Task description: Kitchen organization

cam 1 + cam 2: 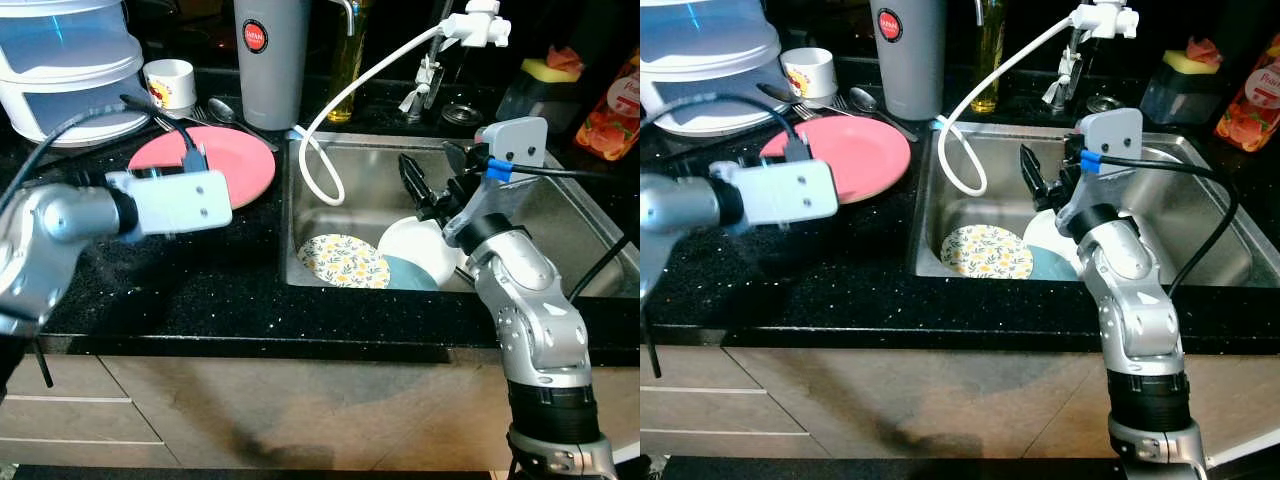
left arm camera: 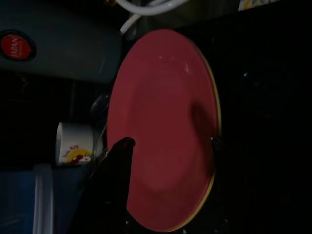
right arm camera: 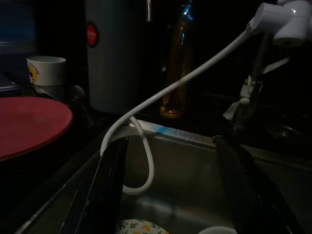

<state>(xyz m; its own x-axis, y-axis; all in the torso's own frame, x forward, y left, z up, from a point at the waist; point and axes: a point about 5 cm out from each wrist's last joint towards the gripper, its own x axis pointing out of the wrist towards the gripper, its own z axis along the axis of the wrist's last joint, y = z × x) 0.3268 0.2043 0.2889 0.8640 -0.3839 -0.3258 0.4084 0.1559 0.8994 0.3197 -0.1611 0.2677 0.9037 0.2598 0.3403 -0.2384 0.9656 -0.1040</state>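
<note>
A pink plate (image 1: 225, 165) lies flat on the black counter left of the sink. My left gripper (image 2: 169, 142) hovers over it, open, with the plate (image 2: 165, 122) showing between its two dark fingers; whether they touch it I cannot tell. In the steel sink (image 1: 560, 215) lie a floral plate (image 1: 345, 260), a white bowl (image 1: 420, 245) and a teal dish (image 1: 405, 273). Above these dishes my right gripper (image 1: 430, 165) hangs open and empty, pointing toward the sink's back wall.
A white hose (image 1: 330, 120) loops from the faucet head (image 1: 480, 25) into the sink. Behind the pink plate stand a grey canister (image 1: 270, 55), a white mug (image 1: 170, 82), cutlery (image 1: 225, 110) and stacked containers (image 1: 65, 60). A sponge (image 1: 550, 70) and a red bottle (image 1: 612, 110) sit at the far right.
</note>
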